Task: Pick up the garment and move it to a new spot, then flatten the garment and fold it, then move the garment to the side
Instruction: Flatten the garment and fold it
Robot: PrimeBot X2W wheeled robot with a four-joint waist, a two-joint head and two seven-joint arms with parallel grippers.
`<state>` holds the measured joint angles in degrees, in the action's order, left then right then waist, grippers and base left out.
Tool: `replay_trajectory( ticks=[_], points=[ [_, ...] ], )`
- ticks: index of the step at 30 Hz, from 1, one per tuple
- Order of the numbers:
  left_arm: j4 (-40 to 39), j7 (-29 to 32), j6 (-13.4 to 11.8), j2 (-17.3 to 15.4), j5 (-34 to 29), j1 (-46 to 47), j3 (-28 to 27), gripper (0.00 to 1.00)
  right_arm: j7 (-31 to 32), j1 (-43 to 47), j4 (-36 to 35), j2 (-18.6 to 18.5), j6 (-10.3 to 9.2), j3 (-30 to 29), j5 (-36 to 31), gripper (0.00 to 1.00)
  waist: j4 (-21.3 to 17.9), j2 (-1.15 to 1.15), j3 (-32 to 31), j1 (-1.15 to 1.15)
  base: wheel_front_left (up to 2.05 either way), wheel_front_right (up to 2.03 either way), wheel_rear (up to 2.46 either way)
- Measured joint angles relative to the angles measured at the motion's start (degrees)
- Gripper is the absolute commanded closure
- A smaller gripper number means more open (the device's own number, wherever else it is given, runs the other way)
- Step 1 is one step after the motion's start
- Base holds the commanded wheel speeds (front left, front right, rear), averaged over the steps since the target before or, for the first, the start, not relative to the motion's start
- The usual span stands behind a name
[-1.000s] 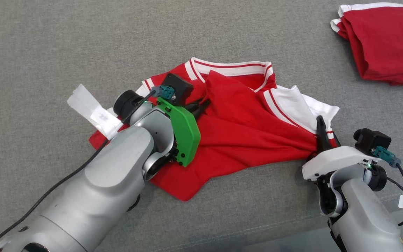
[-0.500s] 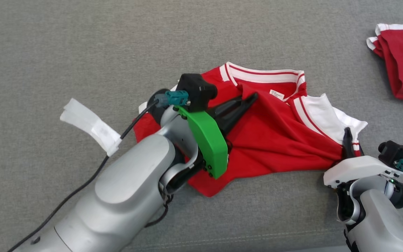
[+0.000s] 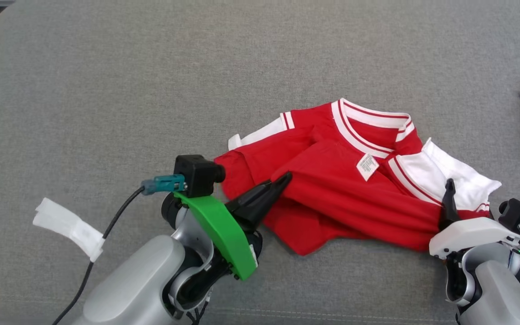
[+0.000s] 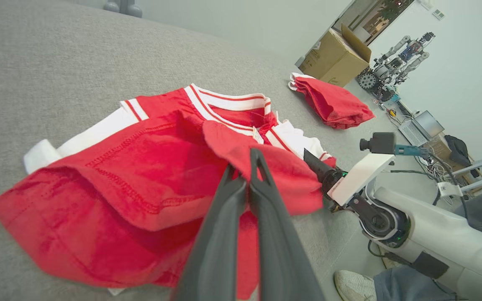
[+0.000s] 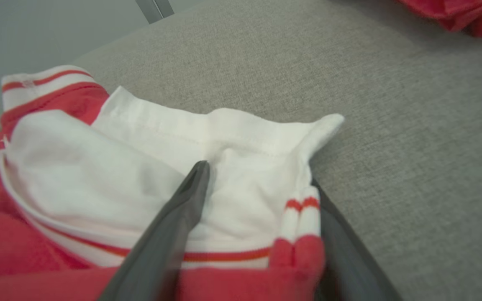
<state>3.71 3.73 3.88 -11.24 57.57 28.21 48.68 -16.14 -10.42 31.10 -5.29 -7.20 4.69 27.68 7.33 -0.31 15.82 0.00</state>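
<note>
Little done: garment (image 3: 332,198) crumpled, unflattened — left pincer (image 3: 285,178) together against red fold, right pincer (image 5: 257,175) apart around white corner — flattening, folding, side-move remain.

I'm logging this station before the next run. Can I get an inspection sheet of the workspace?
Surface: grey fabric surface, stitched seam along the near edge.
Job's things: the garment, red jersey, crumpled, collar and label up, white panel at its right end.
Clutter: smaller red piece, bunched, lying apart from the garment.
Grippers: left gripper shut on a raised fold of the garment; right gripper open, fingers either side of the white panel's edge.
Cables: black cable runs from the left wrist camera and carries a white tape tag.
Surroundings: cardboard box, another robot, a person's shoe.
</note>
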Motion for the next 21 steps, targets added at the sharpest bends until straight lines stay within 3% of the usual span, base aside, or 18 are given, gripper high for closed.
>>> replay_trajectory(
  ticks=[10, 21],
  points=[
    [-7.6, 0.1, -4.0, -6.2, 2.6, -6.6, -3.5, 1.00, 0.8, 3.0, -1.0, -1.2, 0.74, 0.5, -0.5, 0.00, 3.1, 0.00, -3.4, 0.00, 0.00, 0.00, 0.00],
    [-14.2, 0.3, -7.3, -10.3, 5.6, -13.0, -5.8, 1.00, 3.5, 3.1, -5.6, -3.8, 2.74, 1.5, -0.5, 0.00, 4.8, 0.00, -5.0, 0.00, 0.00, 0.00, 0.00]
  ],
)
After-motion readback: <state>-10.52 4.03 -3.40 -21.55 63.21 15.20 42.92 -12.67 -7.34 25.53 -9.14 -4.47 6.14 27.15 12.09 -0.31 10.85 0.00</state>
